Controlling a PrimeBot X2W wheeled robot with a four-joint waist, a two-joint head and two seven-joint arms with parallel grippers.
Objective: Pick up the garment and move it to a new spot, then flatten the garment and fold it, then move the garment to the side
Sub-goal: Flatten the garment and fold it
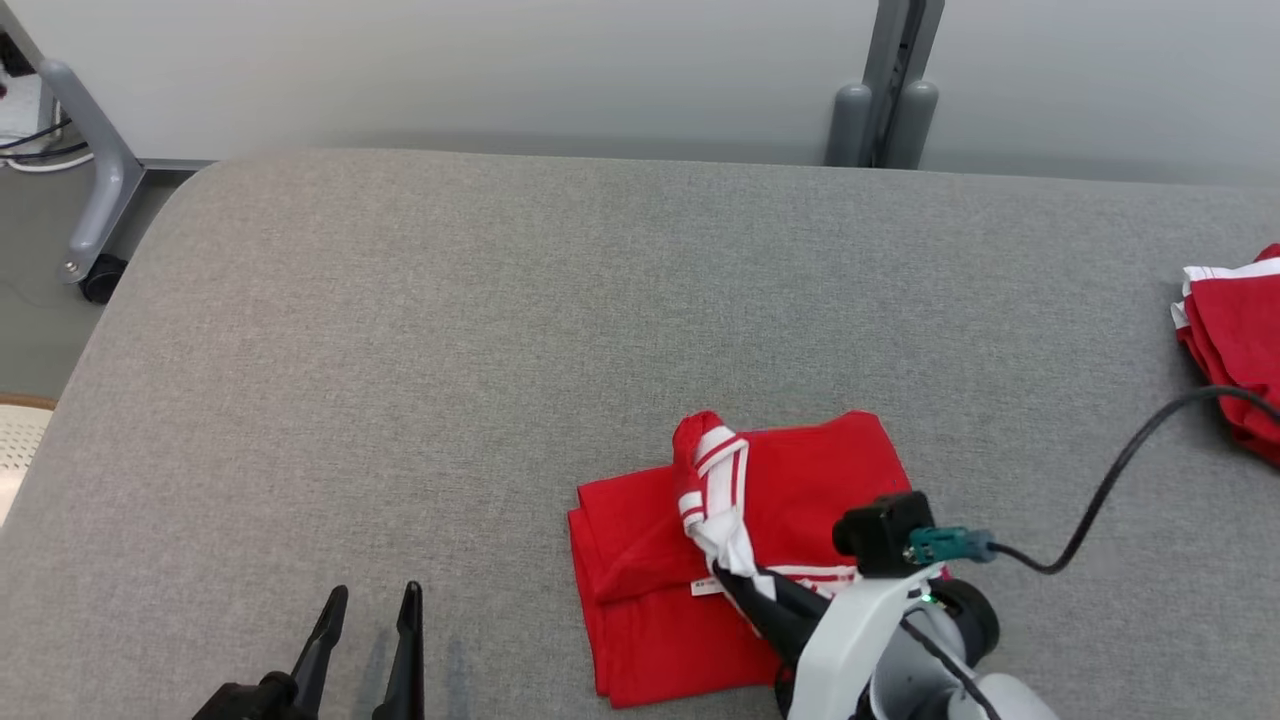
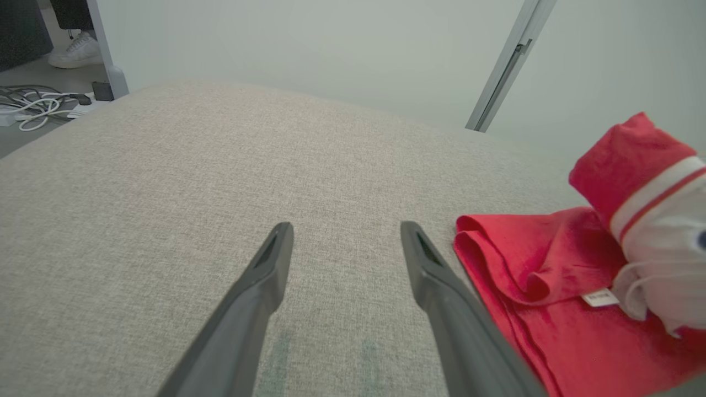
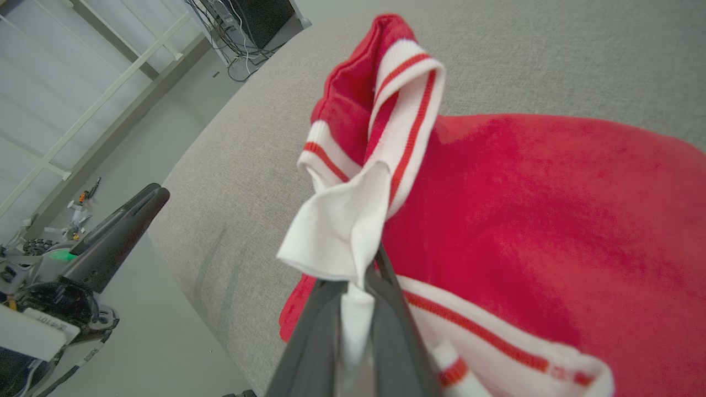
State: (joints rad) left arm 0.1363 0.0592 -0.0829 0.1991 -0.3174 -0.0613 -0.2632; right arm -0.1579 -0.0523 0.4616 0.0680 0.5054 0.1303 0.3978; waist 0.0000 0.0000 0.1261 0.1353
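The garment (image 1: 660,590) is a red shirt with white, red-striped trim, lying folded on the grey table (image 1: 500,330) near its front edge. My right gripper (image 1: 728,577) is shut on the garment's white collar, which it lifts into a bunched peak (image 1: 712,470) above the folded body. In the right wrist view the white cloth (image 3: 353,231) is pinched between my fingers (image 3: 386,331), with the red body (image 3: 551,220) below. My left gripper (image 1: 370,600) stands open over bare table, left of the garment and apart from it. Its fingers (image 2: 265,275) frame only bare table, with the garment's folded edge (image 2: 496,259) to their right.
Another red garment with white trim (image 1: 1235,340) lies at the table's right edge. A black cable (image 1: 1110,480) arcs from my right wrist across the table. A grey wheeled stand leg (image 1: 95,190) is off the table's back left corner, a post (image 1: 890,90) behind the far edge.
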